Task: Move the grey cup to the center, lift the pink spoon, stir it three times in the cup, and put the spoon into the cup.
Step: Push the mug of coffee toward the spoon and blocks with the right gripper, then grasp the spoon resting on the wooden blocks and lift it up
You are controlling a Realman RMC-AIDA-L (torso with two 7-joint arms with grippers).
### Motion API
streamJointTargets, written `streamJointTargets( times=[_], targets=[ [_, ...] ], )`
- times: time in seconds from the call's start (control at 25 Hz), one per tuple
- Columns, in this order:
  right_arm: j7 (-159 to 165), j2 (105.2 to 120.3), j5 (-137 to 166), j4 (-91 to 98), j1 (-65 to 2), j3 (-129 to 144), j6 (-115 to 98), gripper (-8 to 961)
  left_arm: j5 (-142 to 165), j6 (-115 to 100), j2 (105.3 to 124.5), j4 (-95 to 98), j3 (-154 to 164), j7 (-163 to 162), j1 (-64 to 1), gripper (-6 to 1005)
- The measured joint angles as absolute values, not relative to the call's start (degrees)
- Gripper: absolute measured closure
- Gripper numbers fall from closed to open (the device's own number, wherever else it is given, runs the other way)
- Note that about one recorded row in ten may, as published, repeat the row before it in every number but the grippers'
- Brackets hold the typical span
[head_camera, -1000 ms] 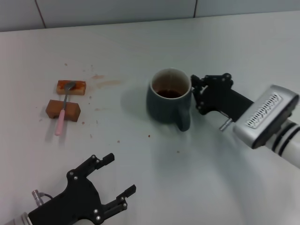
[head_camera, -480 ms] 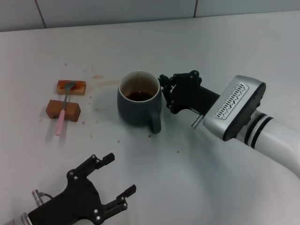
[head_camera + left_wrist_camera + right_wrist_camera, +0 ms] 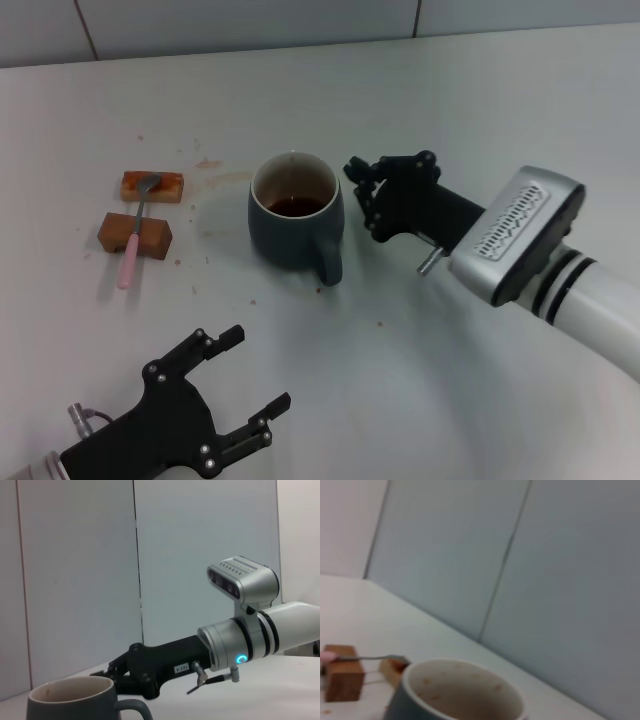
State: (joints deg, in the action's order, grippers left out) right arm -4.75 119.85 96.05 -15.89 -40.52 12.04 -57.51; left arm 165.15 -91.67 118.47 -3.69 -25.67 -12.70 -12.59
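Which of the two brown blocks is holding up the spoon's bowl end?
The farther, orange-topped block carries the pink spoon bowl; the nearer, darker block supports its handle.

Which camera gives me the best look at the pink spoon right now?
The head view: the whole pink spoon shows, bridging two brown blocks. The right wrist view catches it edge-on beyond the grey cup; the left wrist view misses it.

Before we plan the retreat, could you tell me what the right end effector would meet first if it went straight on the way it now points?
Most likely the grey cup: the right end effector points at its side, just off the wall. Beyond it lies the pink spoon on the brown blocks.
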Motion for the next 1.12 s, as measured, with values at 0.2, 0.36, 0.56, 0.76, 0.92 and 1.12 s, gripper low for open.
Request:
streamJointTargets(
  times=[0.2,0.36,0.56,0.76,0.92,1.12],
  targets=[
    [-4.7,119.41,96.0,-13.9,-36.3,6.8,-63.3,901,165.2,-91.7,118.47,-3.7,-25.7,-12.7,-12.7,199],
    [-1.7,119.23,96.0,-11.6,-30.8,3.8,-74.4,901,165.1,-91.7,118.47,-3.7,-25.7,-12.7,-12.6,199],
    [9.4,119.16,100.8,-6.0,-24.0,5.8,-92.7,901,165.1,-91.8,118.47,-3.7,-25.7,-12.7,-12.4,199],
    [20.4,119.05,112.6,3.4,-20.3,10.3,-102.3,900,165.1,-91.8,118.47,-3.7,-25.7,-12.6,-12.4,199],
    [26.9,118.95,121.8,9.9,-19.4,14.7,-103.1,900,165.1,-91.8,118.47,-3.7,-25.7,-12.7,-12.7,198],
    [28.3,118.93,128.7,12.8,-18.7,15.6,-101.4,896,165.2,-91.7,118.47,-3.7,-25.7,-13.0,-12.9,198]
  ],
)
